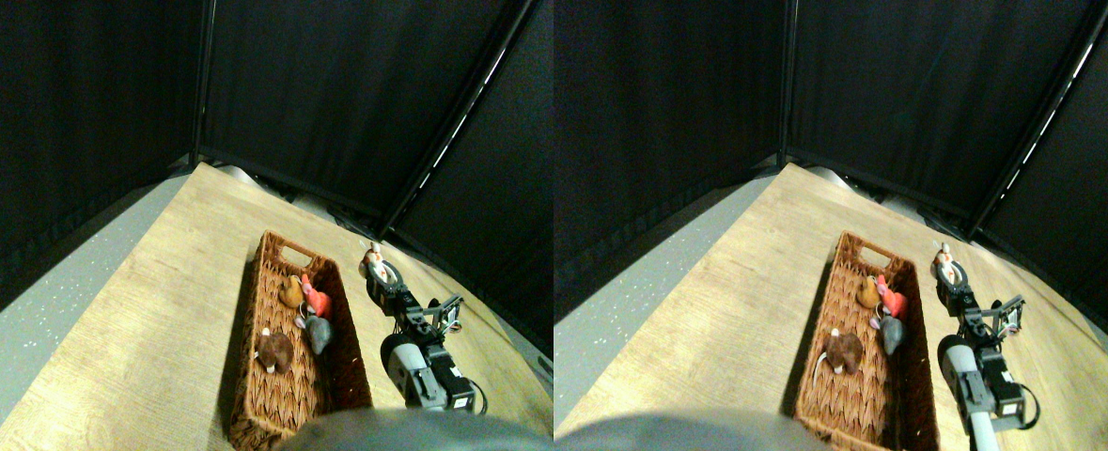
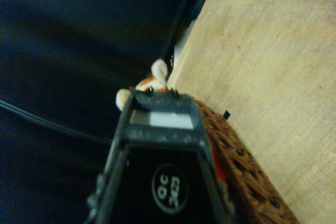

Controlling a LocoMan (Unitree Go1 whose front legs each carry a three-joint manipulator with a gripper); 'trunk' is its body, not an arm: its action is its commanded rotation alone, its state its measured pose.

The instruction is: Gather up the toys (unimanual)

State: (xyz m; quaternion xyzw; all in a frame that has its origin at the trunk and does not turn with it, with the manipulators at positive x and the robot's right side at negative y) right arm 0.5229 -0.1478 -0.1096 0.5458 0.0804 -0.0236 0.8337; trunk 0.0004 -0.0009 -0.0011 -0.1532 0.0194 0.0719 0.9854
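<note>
Several toys lie in the long brown woven basket (image 1: 270, 404): an orange one (image 1: 291, 291), a red one (image 1: 317, 302), a grey one (image 1: 318, 334) and a brown one (image 1: 275, 350). To the right of the basket, my right gripper (image 1: 379, 275) is shut on an orange and white toy (image 1: 374, 256) that sticks out past its tip. In the wrist view the white ends of this toy (image 2: 158, 70) show beyond the jaw against the dark curtain, and the basket's rim (image 2: 247, 174) runs alongside.
The basket lies on a wooden floor panel (image 1: 159, 310) with a grey speckled floor (image 1: 37, 329) to its left. Black curtains (image 1: 328, 94) on a dark frame close off the back and both sides. A small bracket (image 1: 447, 312) juts from the arm's right side.
</note>
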